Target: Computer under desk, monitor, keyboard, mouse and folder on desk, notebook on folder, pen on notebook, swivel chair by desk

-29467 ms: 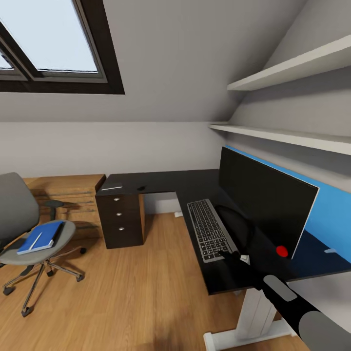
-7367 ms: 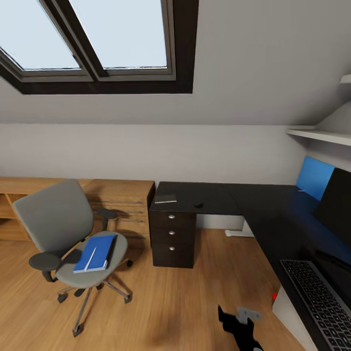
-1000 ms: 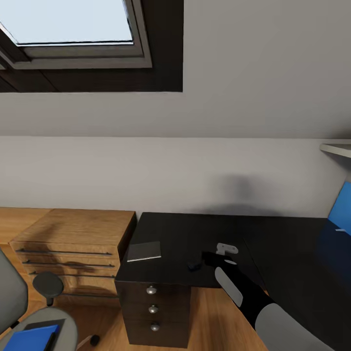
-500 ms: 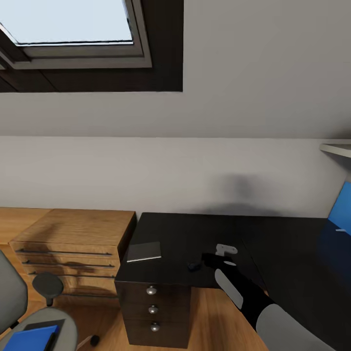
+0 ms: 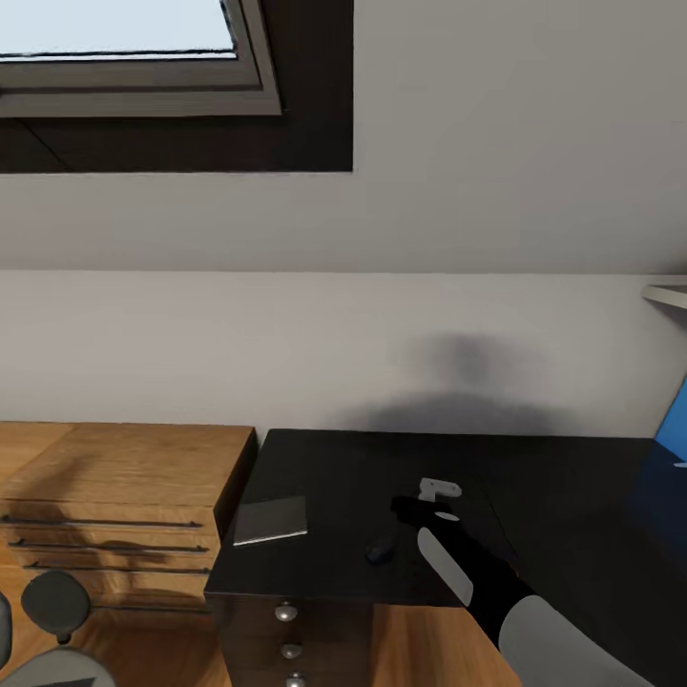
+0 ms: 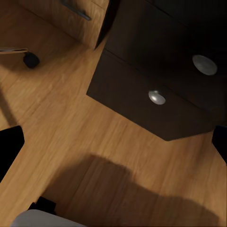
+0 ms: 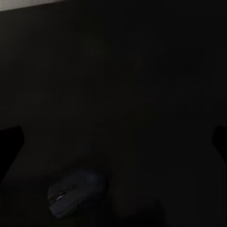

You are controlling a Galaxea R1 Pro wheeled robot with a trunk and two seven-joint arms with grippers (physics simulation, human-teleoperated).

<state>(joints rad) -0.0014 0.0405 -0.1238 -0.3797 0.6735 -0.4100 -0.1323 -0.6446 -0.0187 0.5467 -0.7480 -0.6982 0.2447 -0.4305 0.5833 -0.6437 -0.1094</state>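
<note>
Mouse (image 5: 381, 551) is lying near the desk's (image 5: 324, 468) front edge, right of the notebook (image 5: 272, 520); my right gripper (image 5: 412, 509) is hovering just beside it, fingers spread wide. My left gripper (image 6: 113, 142) is gaping over the floor by the drawers (image 6: 156, 101).

Swivel chair (image 5: 48, 620) cut by frame edge; mouse (image 7: 75, 191) dim.
</note>
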